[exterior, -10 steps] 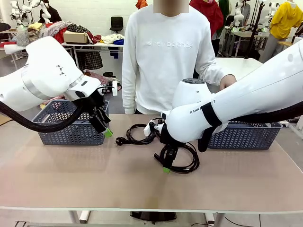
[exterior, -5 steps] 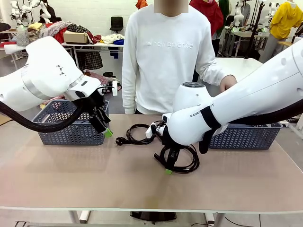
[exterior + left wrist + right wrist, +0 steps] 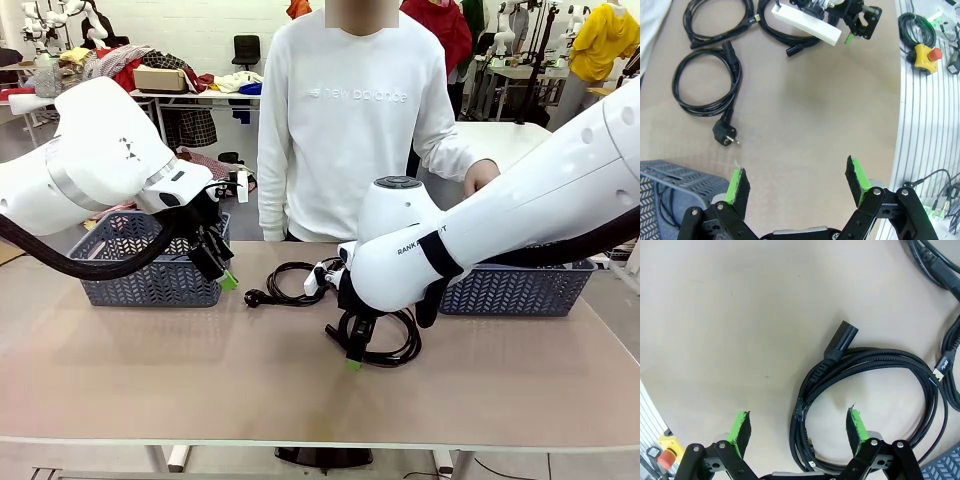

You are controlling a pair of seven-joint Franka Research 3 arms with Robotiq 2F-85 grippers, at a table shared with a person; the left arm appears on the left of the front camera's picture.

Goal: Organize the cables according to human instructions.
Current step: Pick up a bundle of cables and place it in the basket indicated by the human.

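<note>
In the front view my right gripper (image 3: 352, 356) hangs open just over a coiled black cable (image 3: 388, 340) at mid table. The right wrist view shows that braided coil (image 3: 866, 356) lying between and beyond the open green fingertips (image 3: 740, 426) of the right gripper (image 3: 797, 426), with its straight plug (image 3: 842, 338) pointing away. A second cable (image 3: 290, 284) lies to the left, its plug (image 3: 255, 297) towards my left gripper (image 3: 223, 272), which is open and empty beside the left basket. In the left wrist view the left gripper (image 3: 797, 182) stands over bare table, short of a coil (image 3: 705, 82).
Two grey lattice baskets stand on the table, one at the left (image 3: 150, 268) and one at the right (image 3: 515, 290). A person in a white sweatshirt (image 3: 345, 120) stands at the far side, one hand (image 3: 481, 174) above the right basket. A yellow emergency-stop box (image 3: 925, 50) sits past the table edge.
My right arm has shifted slightly to the left over the coiled cable. The left arm and the cables have stayed in place.
</note>
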